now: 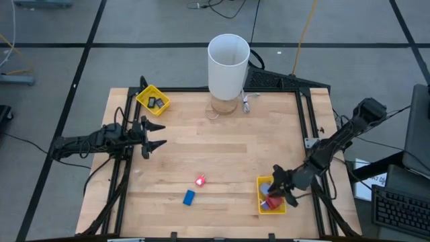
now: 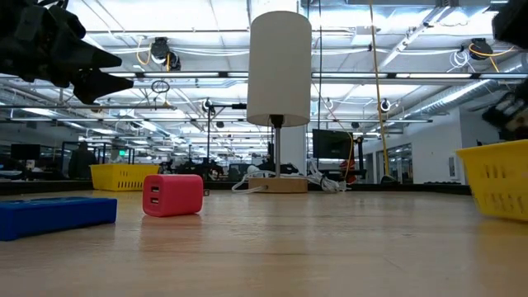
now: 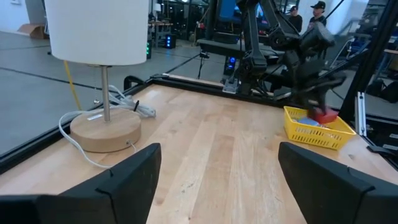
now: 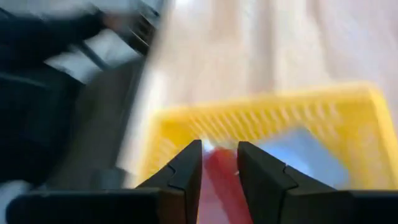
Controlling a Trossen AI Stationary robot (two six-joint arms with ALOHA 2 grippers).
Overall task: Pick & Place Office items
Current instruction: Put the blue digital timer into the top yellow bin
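My right gripper hovers over the yellow tray at the table's near right, shut on a small red piece. A light blue piece lies in that tray. On the bare wood rest a red blocky piece and a blue one. My left gripper waits open near the left edge, above the table. A second yellow tray at the far left holds black pieces. My right gripper pinches the red piece between its two fingers, coming from above and pointing down into the yellow tray. The left wrist view shows the red piece at about the tray's rim; whether it touches the tray's floor I cannot tell.
A tall white cylinder on a round wooden base stands at the far middle, its cable looping over the wood. A black frame borders the table. Open wood lies between the two arms.
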